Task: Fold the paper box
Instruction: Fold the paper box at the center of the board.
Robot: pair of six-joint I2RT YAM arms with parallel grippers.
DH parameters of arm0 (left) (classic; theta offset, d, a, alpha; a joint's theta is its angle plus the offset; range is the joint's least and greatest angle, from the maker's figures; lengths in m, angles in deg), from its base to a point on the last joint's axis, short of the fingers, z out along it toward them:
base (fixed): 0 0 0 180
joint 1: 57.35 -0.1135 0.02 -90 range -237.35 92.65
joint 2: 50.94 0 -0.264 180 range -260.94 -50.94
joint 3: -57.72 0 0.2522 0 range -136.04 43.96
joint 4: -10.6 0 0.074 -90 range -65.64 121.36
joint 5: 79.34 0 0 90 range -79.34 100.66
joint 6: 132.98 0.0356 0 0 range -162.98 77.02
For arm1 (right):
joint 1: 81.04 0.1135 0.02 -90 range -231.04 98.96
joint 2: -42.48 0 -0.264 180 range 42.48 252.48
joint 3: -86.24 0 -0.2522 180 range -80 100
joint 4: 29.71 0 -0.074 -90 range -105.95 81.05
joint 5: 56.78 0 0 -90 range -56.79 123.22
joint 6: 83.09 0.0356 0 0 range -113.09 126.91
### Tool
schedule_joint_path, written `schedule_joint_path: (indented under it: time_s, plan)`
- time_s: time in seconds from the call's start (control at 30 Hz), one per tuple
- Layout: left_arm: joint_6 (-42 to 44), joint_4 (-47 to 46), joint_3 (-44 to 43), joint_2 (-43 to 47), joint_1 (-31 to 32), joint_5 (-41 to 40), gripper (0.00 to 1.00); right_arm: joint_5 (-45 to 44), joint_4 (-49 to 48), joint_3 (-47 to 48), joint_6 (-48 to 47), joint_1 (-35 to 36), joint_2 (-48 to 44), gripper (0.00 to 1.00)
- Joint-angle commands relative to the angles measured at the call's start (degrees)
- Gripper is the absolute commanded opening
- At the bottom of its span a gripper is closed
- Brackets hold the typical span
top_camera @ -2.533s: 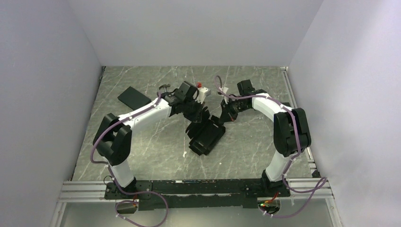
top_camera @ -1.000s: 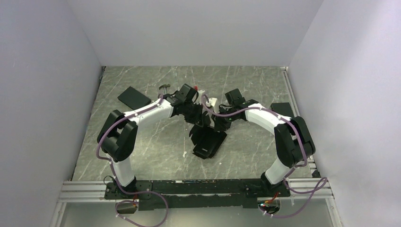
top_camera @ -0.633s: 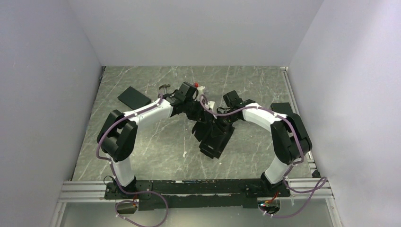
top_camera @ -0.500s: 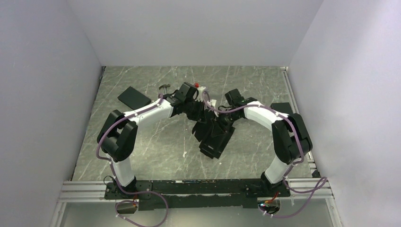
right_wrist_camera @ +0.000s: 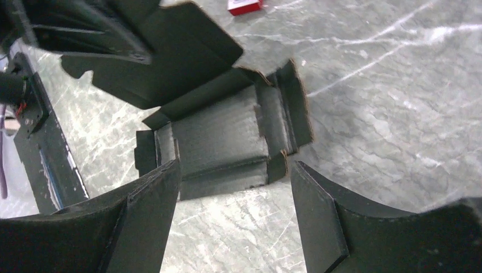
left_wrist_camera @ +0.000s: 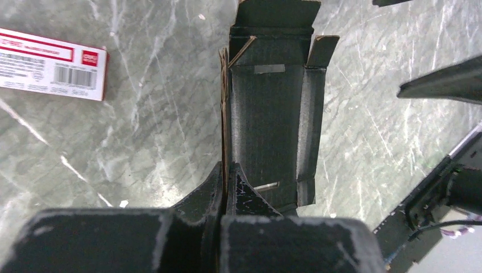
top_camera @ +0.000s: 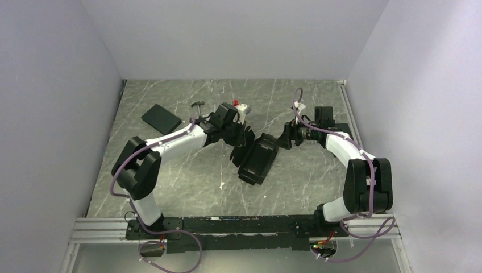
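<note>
release: your right claw (top_camera: 284, 138) has just let go and backed off, jaws wide and empty. your left claw (left_wrist_camera: 226, 177) stays pinched on a side wall of the paper box (top_camera: 254, 161), lying mid-table, only half folded.

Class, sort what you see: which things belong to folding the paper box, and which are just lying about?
Job: box; left gripper, shut on its wall; right gripper, open, clear of it.
Lying about: black slab; red-and-white carton.
</note>
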Motion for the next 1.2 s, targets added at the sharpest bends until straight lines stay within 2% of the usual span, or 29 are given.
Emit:
schedule_joint_path:
  time_s: [0.0, 0.1, 0.23, 0.33, 0.63, 0.9, 1.0, 1.17]
  plan:
    - [2.8, -10.0, 4.0, 6.5, 1.2, -9.6, 0.0, -2.1, -12.3, -2.0, 12.0, -1.0, 1.6, 0.75]
    - [3.4, -16.0, 7.6, 9.2, 1.8, -13.3, 0.0, -1.8, -17.7, -3.4, 18.5, -1.2, 2.9, 0.8]
    - [3.8, -22.2, 11.3, 12.2, 2.4, -18.9, 0.0, -6.2, -24.8, -6.0, 24.7, -1.2, 3.0, 0.8]
    - [4.0, -25.4, 13.3, 13.5, 2.8, -20.8, 0.0, -5.6, -29.7, -7.3, 27.1, -0.9, 3.9, 0.79]
    - [4.6, -30.7, 16.9, 15.1, 3.9, -22.0, 0.0, -8.5, -38.6, -5.5, 29.7, 4.1, 9.9, 0.74]
    - [5.4, -32.4, 18.9, 17.2, 4.3, -22.9, 0.0, -11.9, -38.0, -3.8, 30.5, 4.9, 13.0, 0.66]
    - [5.3, -33.0, 19.1, 17.2, 4.4, -22.4, 0.0, -11.8, -38.4, -3.3, 30.3, 5.2, 13.6, 0.6]
    - [5.4, -32.9, 18.9, 17.3, 4.8, -22.3, 0.0, -9.6, -40.2, -2.2, 31.0, 5.7, 14.7, 0.43]
